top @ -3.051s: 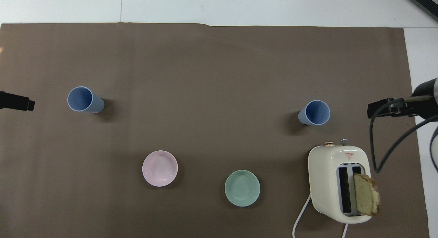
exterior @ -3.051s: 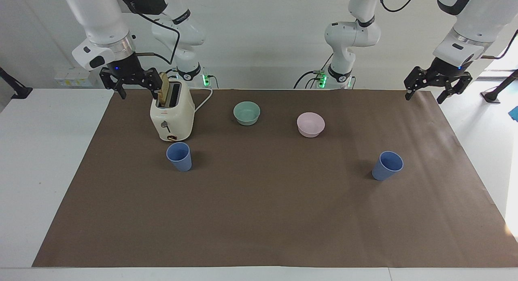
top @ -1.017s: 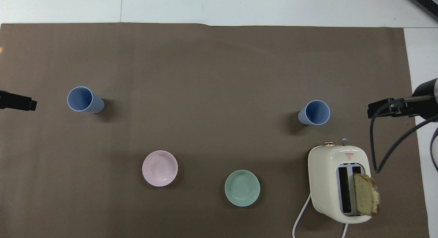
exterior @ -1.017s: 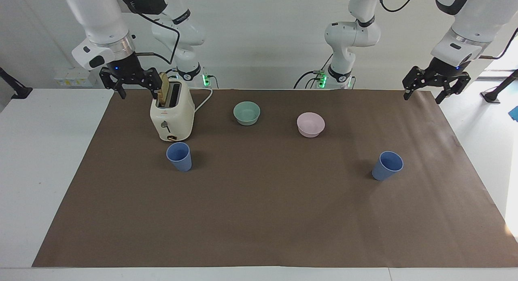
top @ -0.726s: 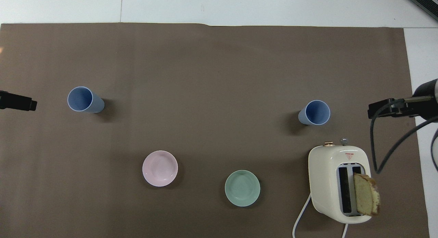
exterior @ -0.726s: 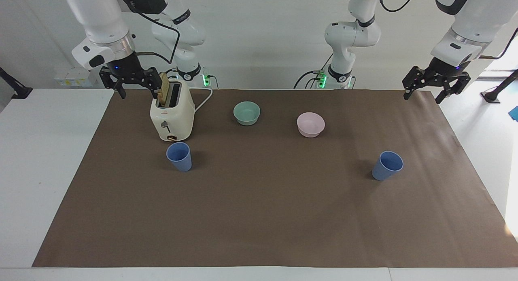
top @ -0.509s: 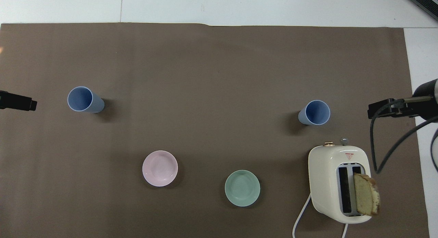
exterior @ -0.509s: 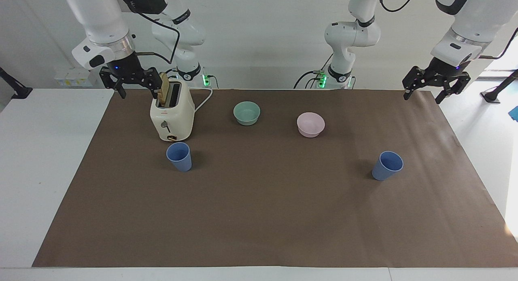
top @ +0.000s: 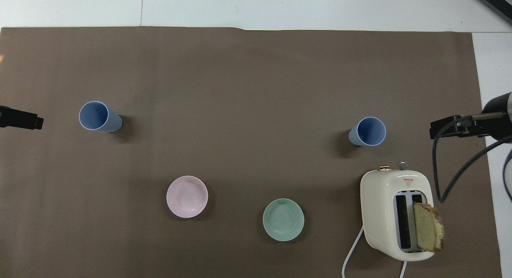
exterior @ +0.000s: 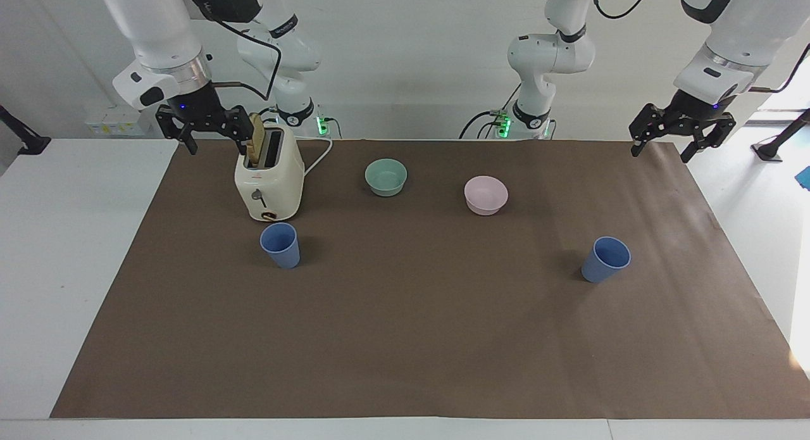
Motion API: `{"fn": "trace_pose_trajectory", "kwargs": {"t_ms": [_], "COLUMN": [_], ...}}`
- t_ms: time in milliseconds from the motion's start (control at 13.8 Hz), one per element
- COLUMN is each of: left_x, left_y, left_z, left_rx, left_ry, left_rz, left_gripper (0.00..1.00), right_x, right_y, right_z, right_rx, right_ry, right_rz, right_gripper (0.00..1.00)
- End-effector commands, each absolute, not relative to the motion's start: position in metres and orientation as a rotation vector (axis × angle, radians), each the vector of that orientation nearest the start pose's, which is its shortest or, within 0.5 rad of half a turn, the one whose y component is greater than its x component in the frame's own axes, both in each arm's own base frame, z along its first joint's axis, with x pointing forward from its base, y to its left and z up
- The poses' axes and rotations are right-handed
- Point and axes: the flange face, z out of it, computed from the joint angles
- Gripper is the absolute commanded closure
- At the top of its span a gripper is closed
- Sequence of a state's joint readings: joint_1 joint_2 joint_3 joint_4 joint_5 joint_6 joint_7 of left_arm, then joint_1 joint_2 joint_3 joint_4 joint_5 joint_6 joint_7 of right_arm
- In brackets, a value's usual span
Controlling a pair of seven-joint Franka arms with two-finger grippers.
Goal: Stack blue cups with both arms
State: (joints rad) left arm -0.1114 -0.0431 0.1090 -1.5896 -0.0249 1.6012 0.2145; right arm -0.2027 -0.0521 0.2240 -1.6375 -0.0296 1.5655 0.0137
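Observation:
Two blue cups stand upright on the brown mat. One cup is just beside the toaster, farther from the robots than it. The other cup stands alone toward the left arm's end. My right gripper hangs open and empty in the air beside the toaster's top, over the mat's edge. My left gripper hangs open and empty over the mat's corner at the left arm's end. Only its tip shows in the overhead view. Both grippers are well away from the cups.
A cream toaster with a bread slice sticking up stands at the right arm's end. A teal bowl and a pink bowl sit nearer the robots than the cups.
The left gripper has barely moved since the earliest frames. The cups, the bowls, the toaster and the right gripper have not moved.

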Motion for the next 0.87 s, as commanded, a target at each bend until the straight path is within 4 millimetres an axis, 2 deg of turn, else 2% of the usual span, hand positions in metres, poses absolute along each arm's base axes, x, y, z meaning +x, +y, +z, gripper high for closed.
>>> {"fn": "trace_pose_trajectory", "kwargs": {"t_ms": [0,145,363,581,799], "left_x": [0.5418,0.5417,0.5419,0.5431,0.5492], "left_y": [-0.0029,-0.0103,-0.0053,-0.0112,-0.0047], "left_z": [0.6479,0.6491,0.6485,0.6468,0.6429], "left_rx": [-3.156,-3.153,-3.154,-3.153,-3.147], "left_ry": [0.334,0.357,0.345,0.350,0.352], "left_rz": [-0.088,-0.098,-0.098,-0.107,-0.161], "left_gripper": [0.00,0.00,0.00,0.00,0.00], "right_x": [0.5311,0.5311,0.5314,0.5319,0.5321], "right_y": [0.0094,0.0094,0.0077,0.0060,0.0043], "right_z": [0.6208,0.6208,0.6199,0.6198,0.6207], "right_rx": [-3.168,-3.168,-3.168,-3.168,-3.167], "right_ry": [0.013,0.013,0.018,0.025,0.037], "right_rz": [0.010,0.010,0.015,0.015,0.010], "right_gripper": [0.00,0.00,0.00,0.00,0.00]}}
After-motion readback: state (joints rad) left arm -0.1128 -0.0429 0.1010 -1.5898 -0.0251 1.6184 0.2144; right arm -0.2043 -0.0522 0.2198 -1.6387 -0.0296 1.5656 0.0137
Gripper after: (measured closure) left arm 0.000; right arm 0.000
